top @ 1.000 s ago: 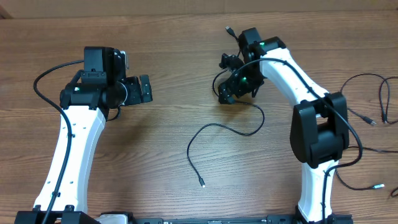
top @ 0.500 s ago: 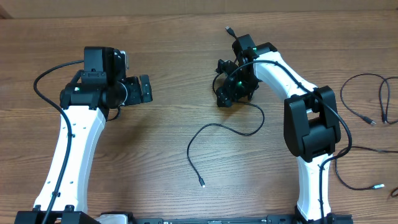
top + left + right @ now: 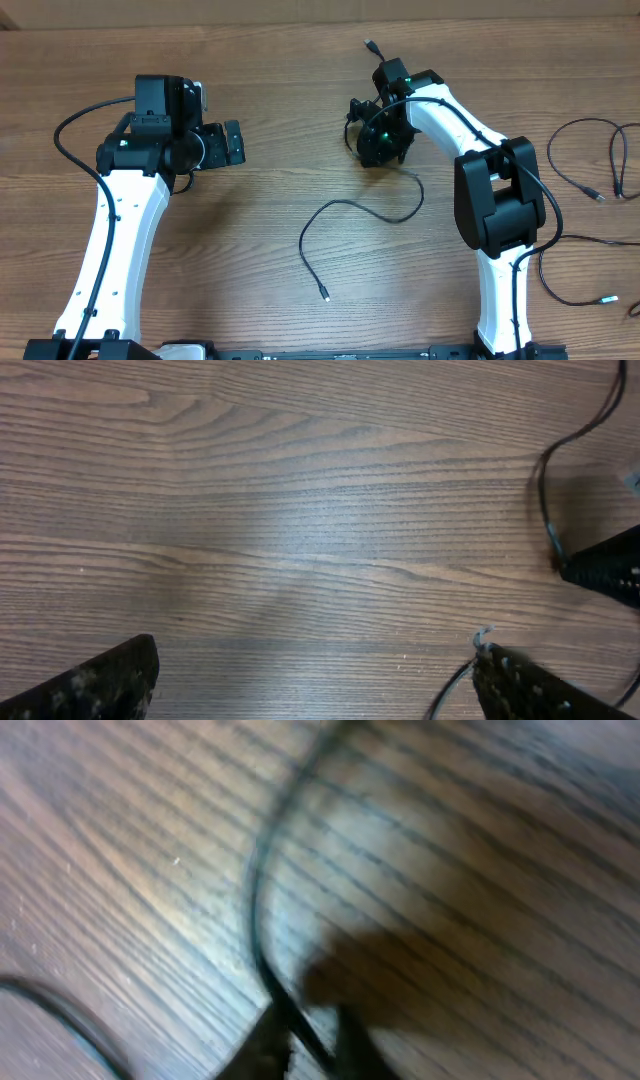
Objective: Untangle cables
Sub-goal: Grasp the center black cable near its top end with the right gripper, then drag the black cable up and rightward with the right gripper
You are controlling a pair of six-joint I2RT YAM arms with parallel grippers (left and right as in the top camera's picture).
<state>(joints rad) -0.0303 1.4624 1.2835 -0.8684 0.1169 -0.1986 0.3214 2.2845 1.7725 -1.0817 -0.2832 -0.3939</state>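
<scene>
A thin black cable (image 3: 352,205) runs from a plug near the table's far edge, under my right gripper (image 3: 372,142), into a loose loop ending at a plug near the front. In the right wrist view, blurred, the cable (image 3: 258,900) passes between the fingertips of my right gripper (image 3: 305,1045), which is shut on it low over the wood. My left gripper (image 3: 235,143) hovers at the left, open and holding nothing. The left wrist view shows its fingers (image 3: 90,680) wide apart over bare wood, with a stretch of cable (image 3: 560,470) at the upper right.
More thin black cables lie at the table's right side, one looped (image 3: 585,150) and one near the front right (image 3: 580,290). The right arm's elbow block (image 3: 505,200) stands above the right middle of the wooden table (image 3: 260,250).
My right gripper's jaws have shut on the cable and it has sunk slightly; the arm's elbow shifted left. The left arm has not moved.
</scene>
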